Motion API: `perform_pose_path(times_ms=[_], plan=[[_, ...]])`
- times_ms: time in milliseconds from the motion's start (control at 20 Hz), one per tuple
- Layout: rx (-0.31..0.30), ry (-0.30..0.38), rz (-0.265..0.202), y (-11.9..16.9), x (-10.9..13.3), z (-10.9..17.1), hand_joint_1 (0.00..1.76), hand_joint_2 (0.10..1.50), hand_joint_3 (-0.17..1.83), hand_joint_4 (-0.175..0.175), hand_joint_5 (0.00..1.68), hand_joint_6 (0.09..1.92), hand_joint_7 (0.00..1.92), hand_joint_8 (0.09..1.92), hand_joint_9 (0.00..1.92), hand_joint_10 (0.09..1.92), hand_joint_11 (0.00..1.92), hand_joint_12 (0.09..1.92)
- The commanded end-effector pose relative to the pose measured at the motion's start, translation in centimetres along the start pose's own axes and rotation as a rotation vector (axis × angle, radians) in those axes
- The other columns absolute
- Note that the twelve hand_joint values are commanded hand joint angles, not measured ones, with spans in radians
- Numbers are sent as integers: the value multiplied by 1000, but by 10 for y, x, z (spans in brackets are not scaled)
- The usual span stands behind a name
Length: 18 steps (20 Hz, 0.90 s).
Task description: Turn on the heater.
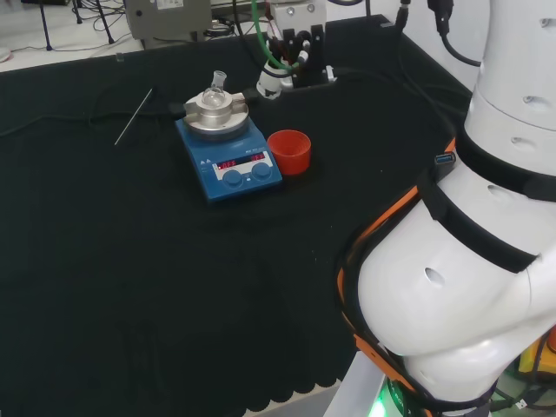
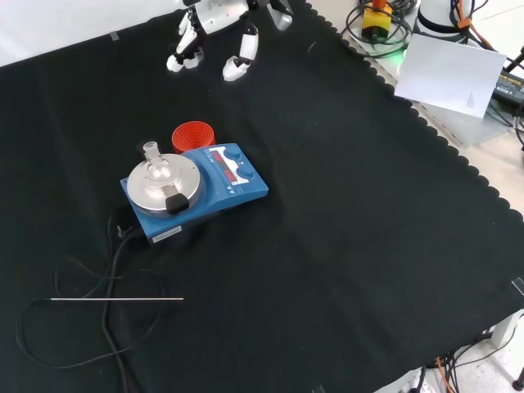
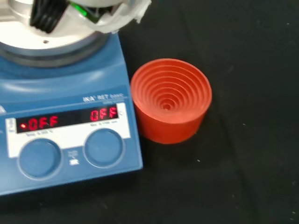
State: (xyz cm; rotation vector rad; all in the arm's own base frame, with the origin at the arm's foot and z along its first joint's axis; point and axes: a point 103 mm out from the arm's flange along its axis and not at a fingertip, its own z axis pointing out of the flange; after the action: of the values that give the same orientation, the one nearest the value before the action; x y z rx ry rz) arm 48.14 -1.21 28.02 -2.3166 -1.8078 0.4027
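Observation:
The heater point(image 1: 229, 155) is a blue hotplate with a round metal top, two blue knobs and red lit displays on its front panel. A small clear flask point(image 1: 215, 89) stands on its plate. In the front view the heater point(image 2: 199, 191) sits left of centre. My hand point(image 2: 214, 24) hangs well above it at the top edge, fingers point(image 2: 238, 64) relaxed and pointing down, holding nothing. In the head view the hand point(image 1: 291, 54) is beyond the heater, apart from it. Up close, the wrist view has the knobs point(image 3: 103, 148) and the panel point(image 3: 70, 122), with a white part of the hand point(image 3: 117, 16) blurred.
A red ribbed ring stand point(image 1: 289, 150) sits beside the heater's knob end point(image 2: 192, 135) point(image 3: 170, 105). A thin metal rod point(image 2: 115, 300) and a black cable point(image 2: 110, 254) lie on the cloth beyond the heater's other end. A white sheet point(image 2: 446, 74) lies off the cloth's edge.

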Motion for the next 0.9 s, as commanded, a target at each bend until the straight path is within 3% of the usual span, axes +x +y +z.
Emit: perform_pose_path(times_ms=[50,250,400,650,900], plan=[[-17,-41,-11,-9,-26,13,1004,614,723,-40,352,87,936,702,1188,494,1001,1072],[-35,-75,-20,-19,-25,20,1083,640,700,-65,353,87,1203,943,1481,563,1487,812],[-53,-103,-30,-27,-22,26,1122,652,702,-69,360,87,1377,1252,1622,887,1724,986],[-43,-154,-49,-46,-12,39,1311,660,874,-61,385,87,1513,1723,1720,1341,1736,1393],[20,-232,-94,-57,-4,52,1472,590,1132,-44,381,87,1575,1920,1754,1630,1645,1512]])
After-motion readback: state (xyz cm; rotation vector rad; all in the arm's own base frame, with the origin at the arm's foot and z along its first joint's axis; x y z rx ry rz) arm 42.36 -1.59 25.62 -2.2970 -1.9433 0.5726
